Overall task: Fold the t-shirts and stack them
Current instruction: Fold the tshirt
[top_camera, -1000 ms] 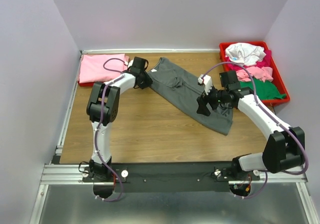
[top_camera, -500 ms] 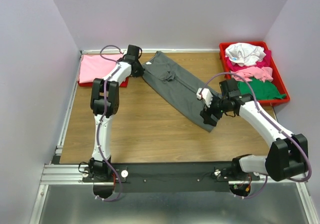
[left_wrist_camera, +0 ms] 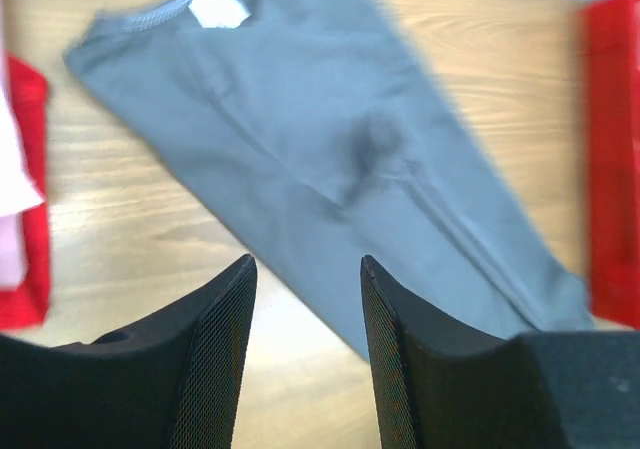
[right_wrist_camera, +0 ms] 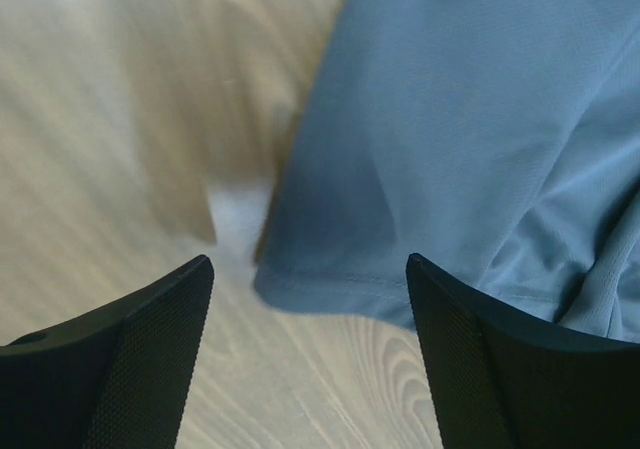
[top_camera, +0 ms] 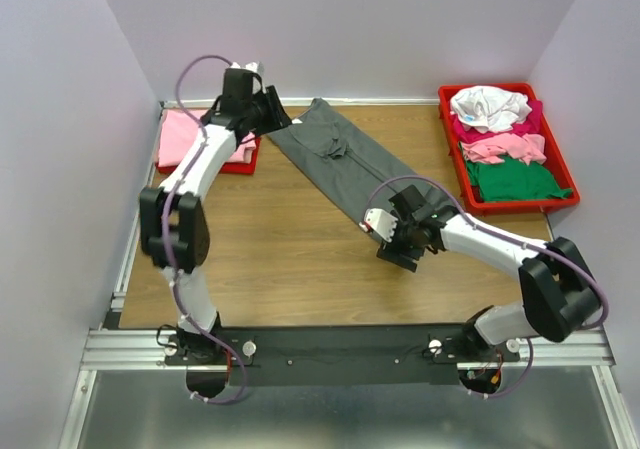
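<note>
The dark grey t-shirt (top_camera: 345, 164) lies on the wooden table as a long diagonal strip, with its neck end at the back left. My left gripper (top_camera: 273, 119) is raised over that end. In the left wrist view it (left_wrist_camera: 306, 261) is open and empty above the shirt (left_wrist_camera: 330, 139), and the white neck label (left_wrist_camera: 220, 7) shows. My right gripper (top_camera: 393, 241) is at the shirt's near right end. In the right wrist view it (right_wrist_camera: 308, 260) is open and empty, with the shirt's hem (right_wrist_camera: 400, 269) just ahead of the fingertips.
A red tray (top_camera: 447, 139) at the back right holds white (top_camera: 490, 107), magenta (top_camera: 530, 124), pink (top_camera: 505, 147) and green (top_camera: 515, 179) shirts. A second red tray (top_camera: 240, 164) at the back left holds a folded pink shirt (top_camera: 190, 134). Purple walls enclose the table.
My left arm has risen and swung toward the back left, off the shirt's neck end. My right gripper has moved nearer and lower, and the shirt's lower end has shifted left.
</note>
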Action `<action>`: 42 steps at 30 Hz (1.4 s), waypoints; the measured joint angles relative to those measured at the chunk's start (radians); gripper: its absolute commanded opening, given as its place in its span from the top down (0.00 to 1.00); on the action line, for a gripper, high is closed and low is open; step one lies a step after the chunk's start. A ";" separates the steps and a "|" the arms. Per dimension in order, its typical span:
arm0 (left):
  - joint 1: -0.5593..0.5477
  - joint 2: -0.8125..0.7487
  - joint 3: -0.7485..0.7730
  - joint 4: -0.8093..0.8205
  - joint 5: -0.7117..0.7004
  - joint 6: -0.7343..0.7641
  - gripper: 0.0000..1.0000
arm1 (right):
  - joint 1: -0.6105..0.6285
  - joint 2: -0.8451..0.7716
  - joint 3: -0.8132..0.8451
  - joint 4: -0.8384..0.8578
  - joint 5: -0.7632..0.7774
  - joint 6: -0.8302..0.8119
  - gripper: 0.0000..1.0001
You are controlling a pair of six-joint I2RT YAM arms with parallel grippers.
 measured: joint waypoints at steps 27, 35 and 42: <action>0.055 -1.342 -0.900 0.398 0.232 0.142 0.12 | 0.372 0.413 0.386 -0.187 -0.291 0.114 0.62; 0.043 -1.332 -0.925 0.419 0.372 0.130 0.19 | 0.254 0.136 0.409 -0.322 -0.344 0.042 0.21; -0.064 -1.299 -1.019 0.425 0.442 0.061 0.25 | -0.020 -0.262 0.141 -0.335 -0.301 -0.121 0.20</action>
